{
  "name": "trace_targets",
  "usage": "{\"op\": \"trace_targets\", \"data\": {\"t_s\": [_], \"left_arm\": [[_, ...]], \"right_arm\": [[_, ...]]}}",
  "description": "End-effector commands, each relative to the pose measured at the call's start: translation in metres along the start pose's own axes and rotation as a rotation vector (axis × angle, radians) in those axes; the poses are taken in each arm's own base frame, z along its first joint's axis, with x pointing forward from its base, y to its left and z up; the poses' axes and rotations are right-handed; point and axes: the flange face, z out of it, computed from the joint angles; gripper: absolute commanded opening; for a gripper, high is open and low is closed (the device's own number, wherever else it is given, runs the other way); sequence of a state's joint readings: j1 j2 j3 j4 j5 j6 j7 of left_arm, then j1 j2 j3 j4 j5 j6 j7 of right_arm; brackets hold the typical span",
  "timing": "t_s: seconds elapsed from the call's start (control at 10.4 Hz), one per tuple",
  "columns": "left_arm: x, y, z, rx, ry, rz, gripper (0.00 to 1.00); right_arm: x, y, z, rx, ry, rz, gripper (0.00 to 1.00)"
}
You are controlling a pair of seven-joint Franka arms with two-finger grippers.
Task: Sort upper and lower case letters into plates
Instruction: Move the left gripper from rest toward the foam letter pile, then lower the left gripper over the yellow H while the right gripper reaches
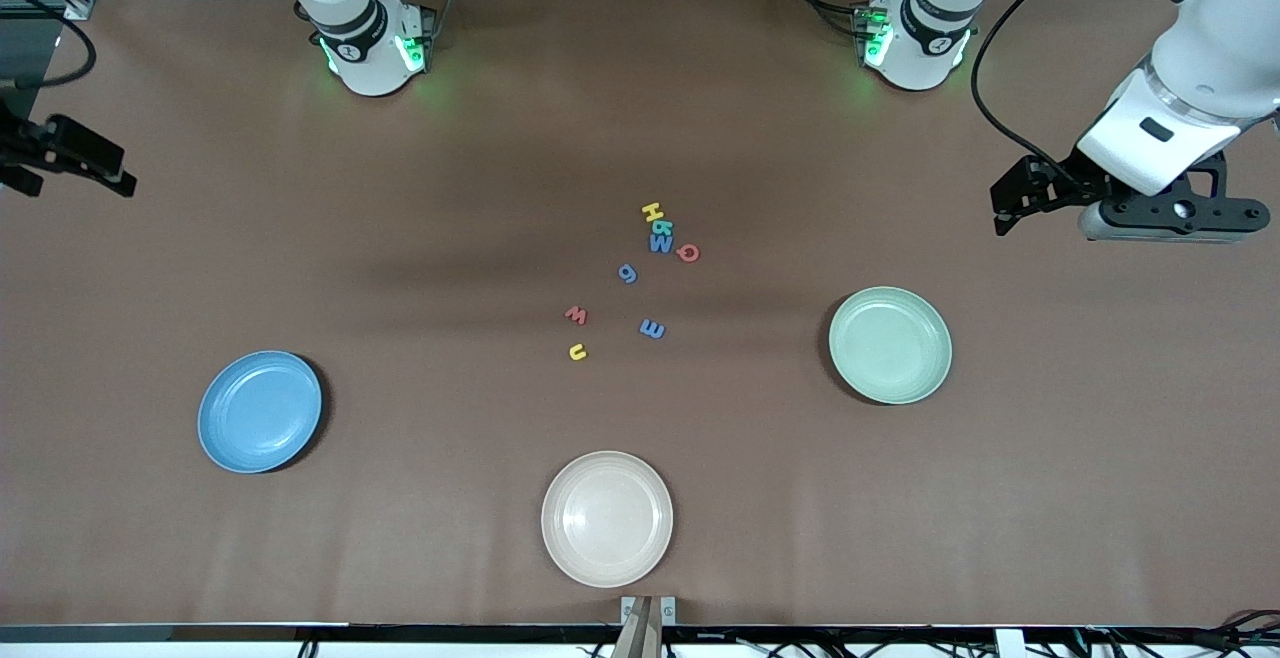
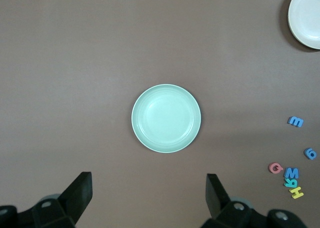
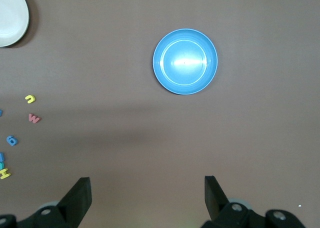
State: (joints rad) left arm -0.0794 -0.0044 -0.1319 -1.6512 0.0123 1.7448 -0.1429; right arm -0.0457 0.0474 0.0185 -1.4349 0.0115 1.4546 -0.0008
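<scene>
Lying empty, cream plate (image 1: 607,518) sits nearer the camera than letters (image 1: 640,273).

A high front camera is looking down at the whole brown table (image 1: 400,238). Both wrist cameras are looking straight down, sharing the round cream-beige plate (image 1: 607,518).

We see even, fairly bright light from overhead on the brown table (image 1: 400,498). Broad, soft shadows of the arms smear across its middle, and each plate throws a thin dark crescent along its rim. The cream plate (image 1: 607,518) shows a mild sheen at its centre, and the blue plate (image 3: 185,61) carries a pale glare in the right wrist view. Green lamps glow at both arm bases.
</scene>
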Motion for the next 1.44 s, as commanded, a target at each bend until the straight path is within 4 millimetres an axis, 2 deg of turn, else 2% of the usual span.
{"op": "trace_targets", "data": {"t_s": [0.0, 0.29, 0.38, 0.48, 0.77, 0.87, 0.96, 1.06, 1.15, 1.35], "left_arm": [[0.001, -0.003, -0.006, -0.016, 0.0, 0.012, 1.0], [-0.002, -0.003, -0.001, -0.015, -0.028, -0.037, 1.0], [-0.006, 0.012, 0.004, -0.009, -0.055, -0.124, 1.0], [-0.006, 0.055, 0.019, 0.003, -0.072, -0.146, 1.0], [-0.003, 0.142, 0.089, -0.001, -0.142, -0.141, 1.0], [-0.008, 0.182, 0.106, -0.004, -0.143, -0.154, 1.0], [-0.013, 0.214, 0.132, 0.012, -0.167, -0.255, 1.0], [-0.027, 0.259, 0.156, 0.023, -0.172, -0.344, 1.0], [-0.041, 0.291, 0.175, 0.043, -0.17, -0.434, 1.0], [-0.059, 0.323, 0.203, 0.068, -0.187, -0.529, 1.0]], "right_arm": [[-0.001, -0.001, 0.008, 0.002, 0.005, -0.003, 1.0], [0.0, 0.0, 0.009, 0.005, 0.003, -0.002, 1.0], [0.0, 0.0, 0.009, 0.005, 0.003, -0.002, 1.0], [0.0, 0.0, 0.011, 0.005, -0.001, -0.002, 1.0], [0.002, -0.001, 0.017, 0.009, -0.008, -0.003, 1.0], [0.003, -0.001, 0.022, 0.01, -0.006, -0.003, 1.0], [0.005, -0.002, 0.029, 0.01, -0.009, -0.004, 1.0], [0.006, -0.004, 0.033, 0.012, -0.015, -0.009, 1.0], [0.004, -0.007, 0.035, 0.011, -0.026, -0.014, 1.0], [0.003, -0.004, 0.033, 0.015, -0.024, -0.017, 1.0]]}}
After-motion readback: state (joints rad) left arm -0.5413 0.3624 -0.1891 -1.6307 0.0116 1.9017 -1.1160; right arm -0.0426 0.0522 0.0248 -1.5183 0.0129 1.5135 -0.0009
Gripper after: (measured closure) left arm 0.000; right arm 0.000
